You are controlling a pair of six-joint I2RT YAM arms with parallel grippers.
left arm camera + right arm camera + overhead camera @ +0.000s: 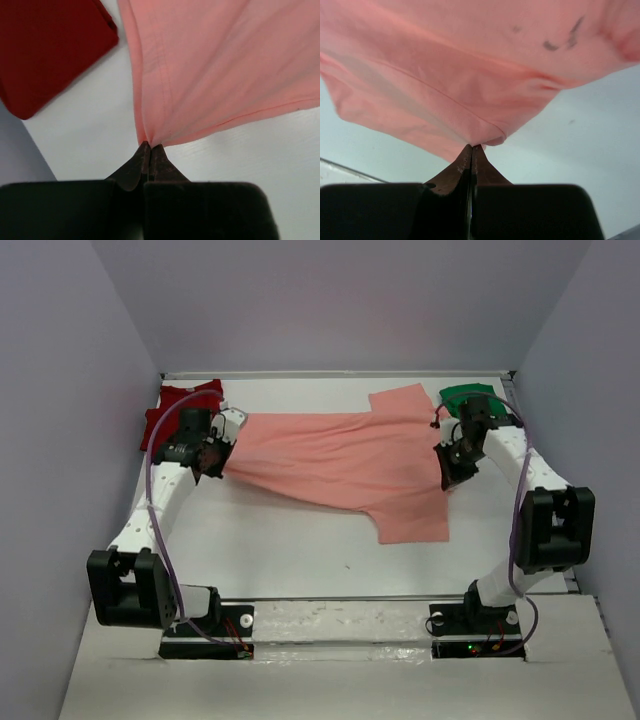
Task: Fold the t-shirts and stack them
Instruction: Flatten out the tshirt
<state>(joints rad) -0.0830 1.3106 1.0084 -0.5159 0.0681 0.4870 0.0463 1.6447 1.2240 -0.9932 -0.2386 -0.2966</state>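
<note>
A salmon-pink t-shirt (pixel 350 455) is stretched across the middle of the white table between both arms. My left gripper (pixel 216 462) is shut on its left edge; the left wrist view shows the pinched hem (pixel 148 137) at the closed fingertips (pixel 150 146). My right gripper (pixel 446 468) is shut on the shirt's right edge; the right wrist view shows the fabric (pixel 470 75) bunched at the closed tips (pixel 471 146). A folded dark red t-shirt (pixel 172 410) lies at the back left, also in the left wrist view (pixel 47 45). A green t-shirt (pixel 466 396) lies at the back right.
The white table (pixel 300 550) is walled by grey panels at left, right and back. Both arm bases stand on the near edge strip (pixel 340 625). One sleeve of the pink shirt lies flat toward the front (pixel 415 525).
</note>
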